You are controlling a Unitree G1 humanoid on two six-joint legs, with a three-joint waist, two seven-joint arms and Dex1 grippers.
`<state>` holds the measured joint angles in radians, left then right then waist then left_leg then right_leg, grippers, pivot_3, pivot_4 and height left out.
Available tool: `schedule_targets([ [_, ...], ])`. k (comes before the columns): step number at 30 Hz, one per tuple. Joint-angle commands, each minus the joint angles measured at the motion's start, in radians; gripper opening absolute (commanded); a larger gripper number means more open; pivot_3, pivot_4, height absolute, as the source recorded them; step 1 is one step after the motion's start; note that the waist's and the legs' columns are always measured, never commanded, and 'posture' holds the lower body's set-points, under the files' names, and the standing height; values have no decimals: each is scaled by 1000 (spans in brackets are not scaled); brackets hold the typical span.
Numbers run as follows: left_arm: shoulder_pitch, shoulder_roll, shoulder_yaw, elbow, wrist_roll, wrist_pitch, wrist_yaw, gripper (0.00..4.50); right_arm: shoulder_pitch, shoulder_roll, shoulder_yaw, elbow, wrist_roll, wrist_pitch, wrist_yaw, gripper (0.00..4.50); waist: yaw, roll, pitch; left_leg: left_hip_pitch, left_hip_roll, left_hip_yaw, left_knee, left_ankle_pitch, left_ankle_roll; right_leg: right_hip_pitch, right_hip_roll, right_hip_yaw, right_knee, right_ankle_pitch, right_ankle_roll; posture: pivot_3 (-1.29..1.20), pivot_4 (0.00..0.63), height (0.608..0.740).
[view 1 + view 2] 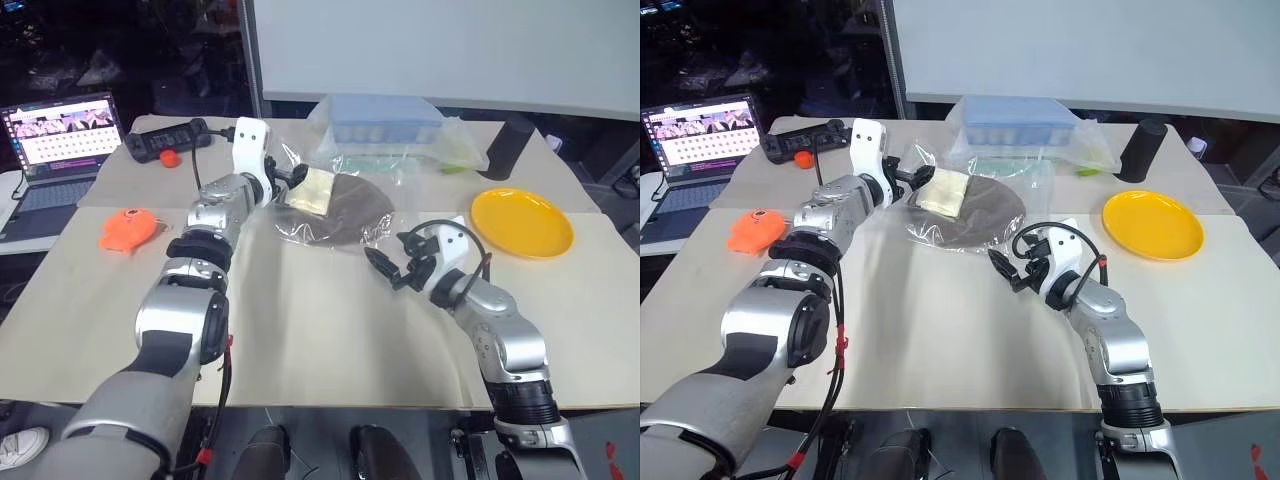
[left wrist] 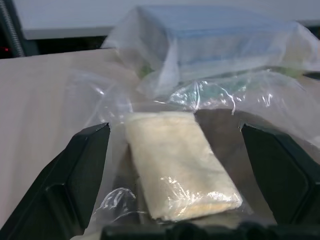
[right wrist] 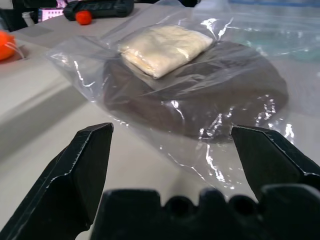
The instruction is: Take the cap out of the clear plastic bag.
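Right wrist view: cap (image 3: 210, 95) sealed inside the clear plastic bag (image 3: 165, 145), nothing extracted.
I have the left gripper (image 1: 290, 180) and right gripper (image 1: 392, 268) spread wide, empty, flanking the bag; grasping and pulling remain.

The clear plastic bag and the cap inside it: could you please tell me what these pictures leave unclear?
- The clear plastic bag: its opening, lost among glossy wrinkles.
- The cap: one part hidden under the pale yellow packet.
- In the left wrist view, whether the left gripper touches the plastic.
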<state>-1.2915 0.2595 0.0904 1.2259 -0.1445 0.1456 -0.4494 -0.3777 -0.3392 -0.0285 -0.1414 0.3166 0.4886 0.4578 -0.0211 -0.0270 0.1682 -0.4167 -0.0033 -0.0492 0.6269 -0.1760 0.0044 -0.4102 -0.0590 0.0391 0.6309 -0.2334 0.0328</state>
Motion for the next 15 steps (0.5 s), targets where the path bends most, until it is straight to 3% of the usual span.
schedule_targets([
  [1, -36, -14, -2, 85, 52, -37, 11, 4488, -12, 3, -20, -67, 4, 4, -26, 4500, 1, 0, 0, 0, 0, 0, 0, 0, 0, 0, 0, 0, 0, 0, 0, 0, 150, 740],
  [14, 8, -86, 12, 134, 158, -60, 65, 4488, -16, -21, -52, -138, -2, 46, -97, 4500, 5, -1, 0, -8, 0, 0, 3, 0, 0, -9, 0, 1, 5, 2, -2, 0, 150, 740],
  [15, 9, -88, 16, 134, 162, -61, 72, 4231, -14, -23, -53, -142, -1, 48, -100, 4500, 5, -1, 0, -9, -1, 0, 4, 0, 0, -11, 0, 1, 8, 2, -3, 0, 150, 740],
])
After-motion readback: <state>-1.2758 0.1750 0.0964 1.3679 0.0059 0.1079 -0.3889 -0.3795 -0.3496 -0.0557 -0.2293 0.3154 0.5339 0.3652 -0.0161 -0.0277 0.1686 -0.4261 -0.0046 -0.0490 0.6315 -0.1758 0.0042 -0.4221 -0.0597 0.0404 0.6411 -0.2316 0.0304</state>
